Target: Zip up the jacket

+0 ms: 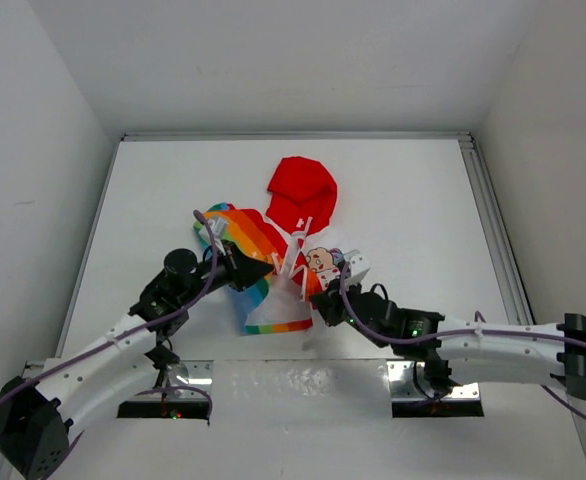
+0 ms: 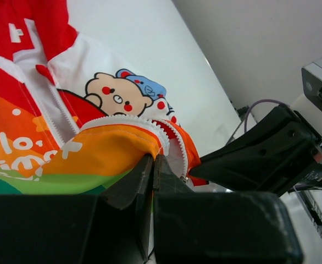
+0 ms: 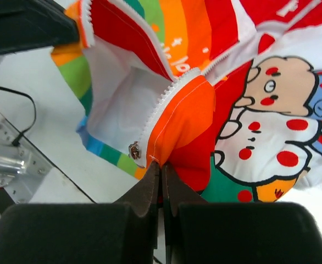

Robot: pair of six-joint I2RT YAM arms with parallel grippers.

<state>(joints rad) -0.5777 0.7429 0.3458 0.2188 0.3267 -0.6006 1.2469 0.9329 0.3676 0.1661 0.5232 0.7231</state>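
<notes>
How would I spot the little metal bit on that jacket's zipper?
Find the jacket on the white table, then the orange edge pinched by the right gripper. Just beside it, ending the white zipper teeth, sits the metal piece, the only shiny thing on the fabric.

From above I see the jacket (image 1: 291, 250) lying crumpled near the middle of the white desk (image 1: 423, 200), its red hood (image 1: 303, 190) pointing to the far side. A rainbow-striped sleeve (image 1: 245, 228) sits to the left, and the cartoon print (image 1: 321, 262) shows on the white front. My left gripper (image 1: 235, 270) is against the rainbow fabric on the jacket's left. My right gripper (image 1: 325, 302) is at its lower right edge, just under the print. Between them the front gapes, with white lining and the striped hem (image 1: 278, 325) showing. I cannot make out the jaws from here.
</notes>
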